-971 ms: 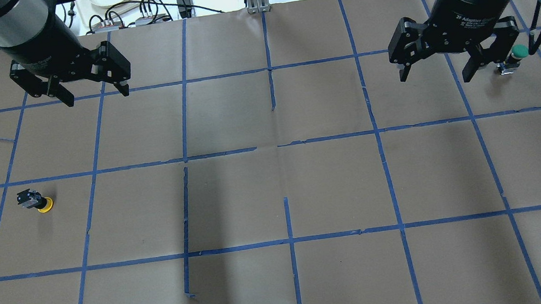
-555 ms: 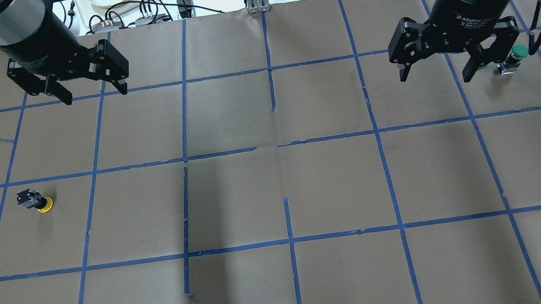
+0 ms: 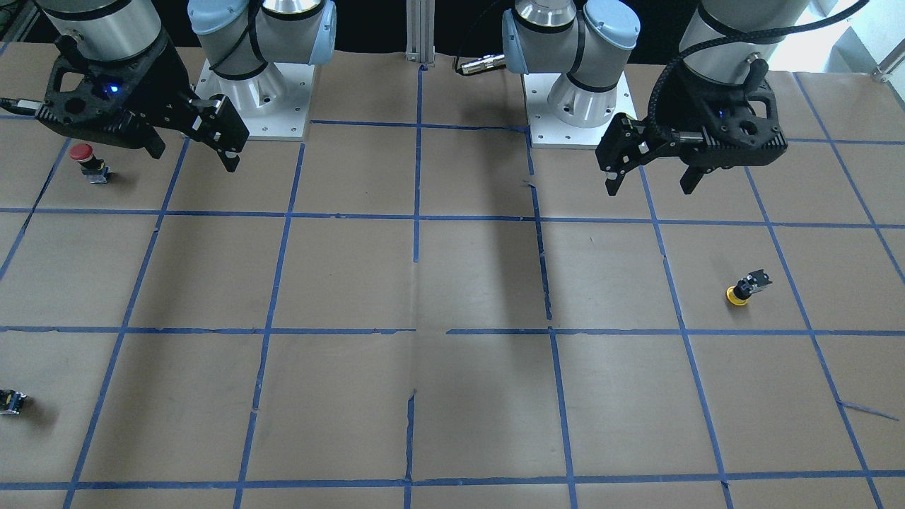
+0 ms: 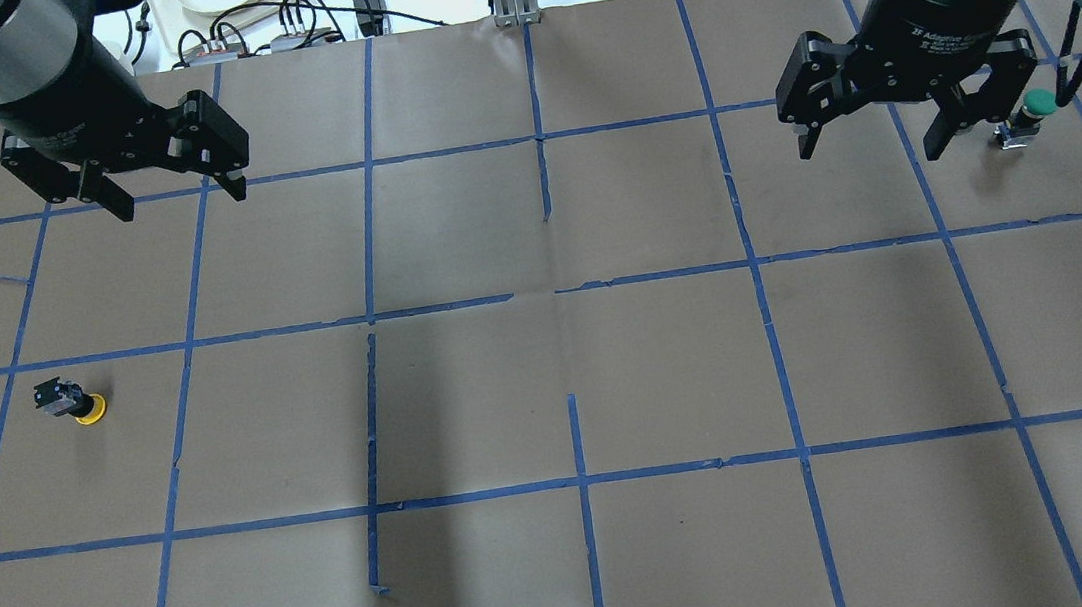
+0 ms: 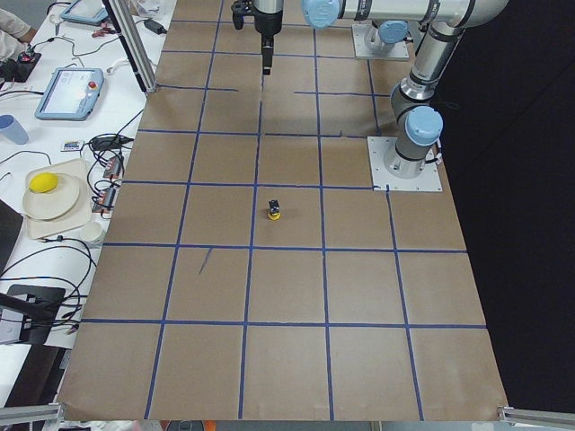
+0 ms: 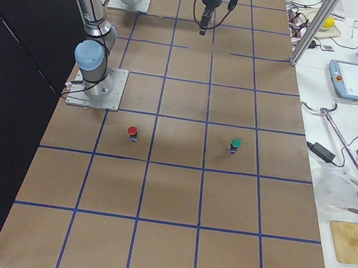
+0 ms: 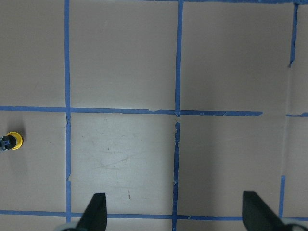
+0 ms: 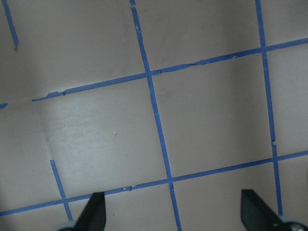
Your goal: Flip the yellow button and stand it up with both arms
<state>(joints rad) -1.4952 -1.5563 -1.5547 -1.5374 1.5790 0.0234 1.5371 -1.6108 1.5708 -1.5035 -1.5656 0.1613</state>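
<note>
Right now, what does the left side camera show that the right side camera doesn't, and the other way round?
Only exterior left shows the yellow button, which sits cap down with its black body on top, not far from the left arm's base. Only exterior right shows the red button and the green button. Both stand cap up, and the red one is closer to the right arm's base. Both views share the brown paper table, its blue tape grid and the two arm bases.
</note>
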